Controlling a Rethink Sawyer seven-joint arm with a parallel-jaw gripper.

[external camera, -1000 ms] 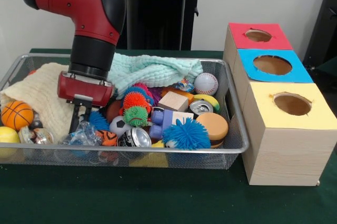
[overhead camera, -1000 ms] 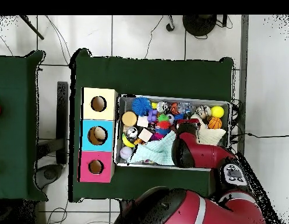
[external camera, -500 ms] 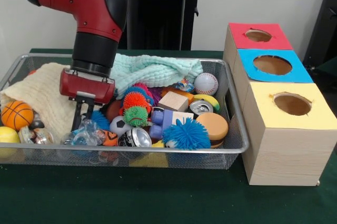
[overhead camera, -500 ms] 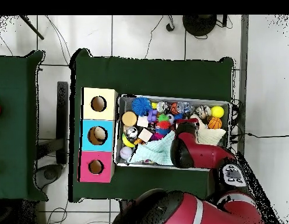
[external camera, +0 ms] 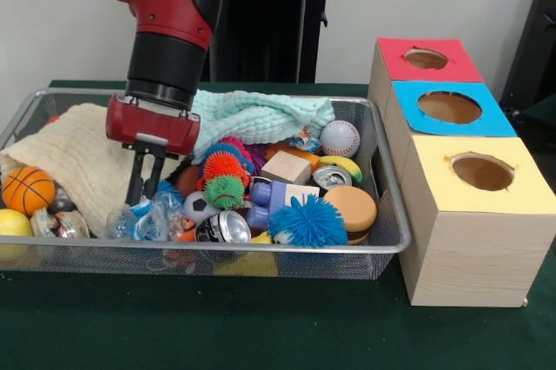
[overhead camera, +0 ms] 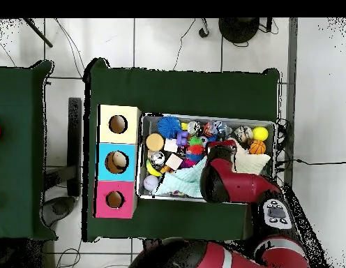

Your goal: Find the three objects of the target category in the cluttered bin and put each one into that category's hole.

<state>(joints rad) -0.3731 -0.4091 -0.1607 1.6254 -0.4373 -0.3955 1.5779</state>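
Mid-search at lower left of the wire bin, gripper fingers slightly apart over a crinkly clear plastic bundle caught at their tips, so next calls for lifting it further.

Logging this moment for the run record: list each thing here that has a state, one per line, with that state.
end effector: down in the bin, fingers close together, holding the clear wrapper
wire bin: full of clutter
crinkled clear wrapper: caught at the fingertips
mint cloth: bunched at the bin's back
cream cloth: spread over clutter
soda can: on its side
red box hole: open
blue box hole: open
yellow box hole: open
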